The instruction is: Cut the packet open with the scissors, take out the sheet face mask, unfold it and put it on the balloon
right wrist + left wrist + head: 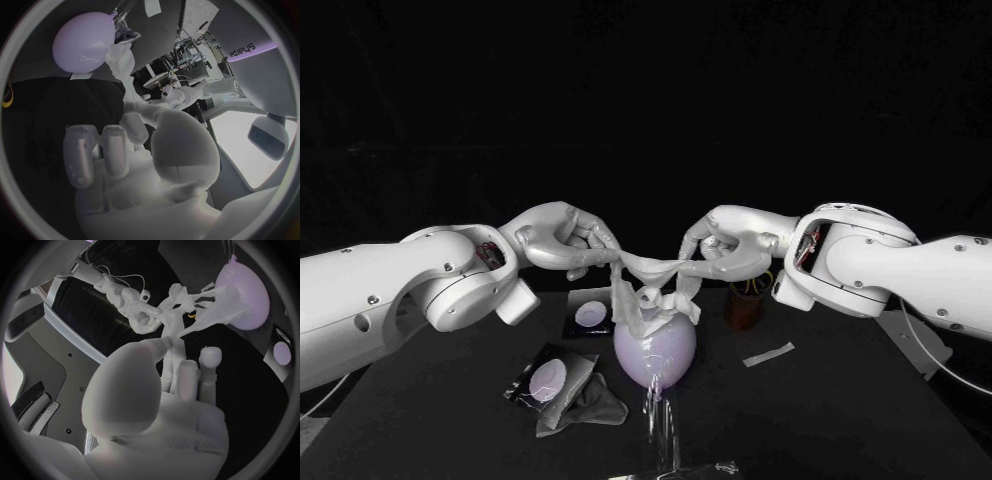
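Observation:
A pale lilac balloon (656,350) stands upright at the table's middle. Above it hangs the white sheet face mask (646,280), stretched between my two hands, its lower folds draping onto the balloon's top. My left hand (567,238) pinches the mask's left end. At the mask's right end, my right hand (721,250) pinches it too. The left wrist view shows the mask (206,315) running from my fingers toward the balloon (245,290). In the right wrist view the mask (122,62) hangs beside the balloon (84,42).
The cut packet (564,385) lies crumpled at the balloon's front left. A small pale-labelled packet (593,315) lies behind it. A dark jar (746,305) stands under my right hand. A cut strip (769,353) lies to the balloon's right, with scissors (711,468) in the dark jar.

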